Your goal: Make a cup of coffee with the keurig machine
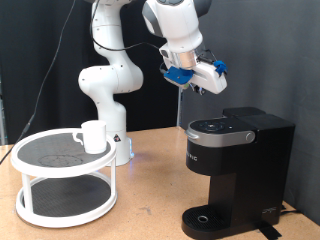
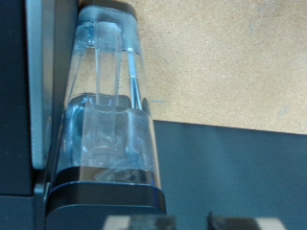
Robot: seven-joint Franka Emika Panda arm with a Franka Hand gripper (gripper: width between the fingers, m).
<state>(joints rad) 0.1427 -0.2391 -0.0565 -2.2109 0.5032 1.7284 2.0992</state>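
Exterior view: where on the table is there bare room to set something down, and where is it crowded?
Bare wood shows between the white stand and the keurig machine, and along the front edge of the table. The stand's top tier is mostly free, apart from the cup at its back edge. The hand hangs above the machine, so that corner is crowded.

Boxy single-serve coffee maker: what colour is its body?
Black, silver-rimmed top panel; clearest in the exterior view.
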